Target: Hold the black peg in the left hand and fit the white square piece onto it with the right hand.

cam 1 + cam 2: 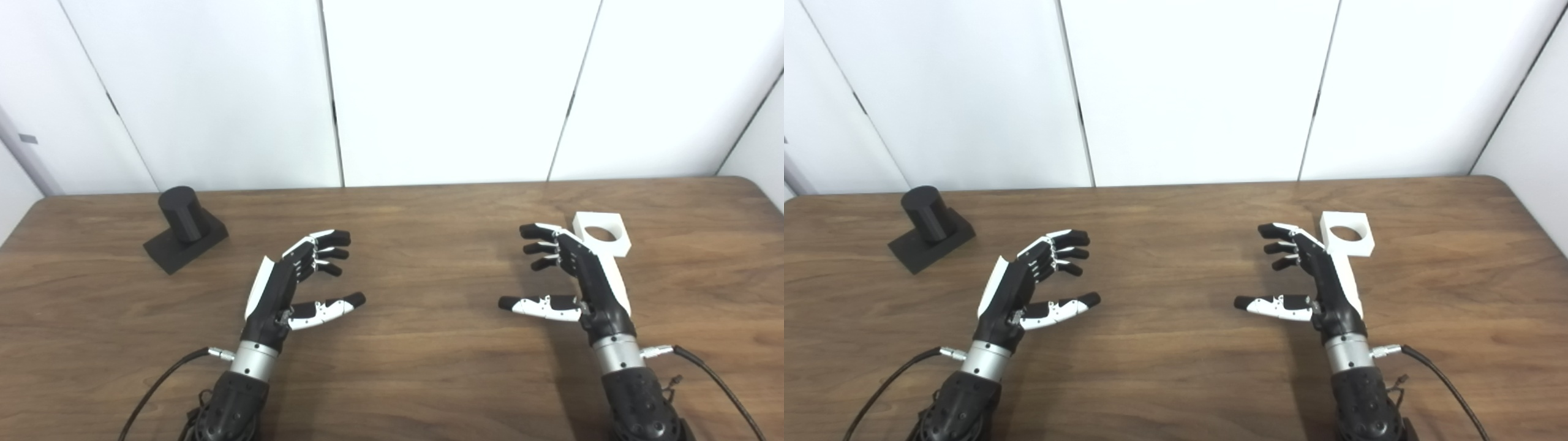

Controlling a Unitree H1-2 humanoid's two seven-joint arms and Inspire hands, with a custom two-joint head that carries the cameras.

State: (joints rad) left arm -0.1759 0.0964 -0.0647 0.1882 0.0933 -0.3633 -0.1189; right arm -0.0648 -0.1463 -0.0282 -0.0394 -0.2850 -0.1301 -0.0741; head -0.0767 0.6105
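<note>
The black peg point(182, 214), a short cylinder on a flat black base, stands on the wooden table point(429, 245) at the far left. The white square piece point(602, 233) with a round hole lies flat at the far right. My left hand point(294, 282) is open and empty, to the right of the peg and nearer me, apart from it. My right hand point(566, 275) is open and empty, just left of and in front of the white piece, not touching it. Both palms face inward.
White wall panels point(453, 86) stand behind the table's far edge. Black cables point(159, 380) run from both wrists toward the front edge. Bare tabletop lies between the two hands.
</note>
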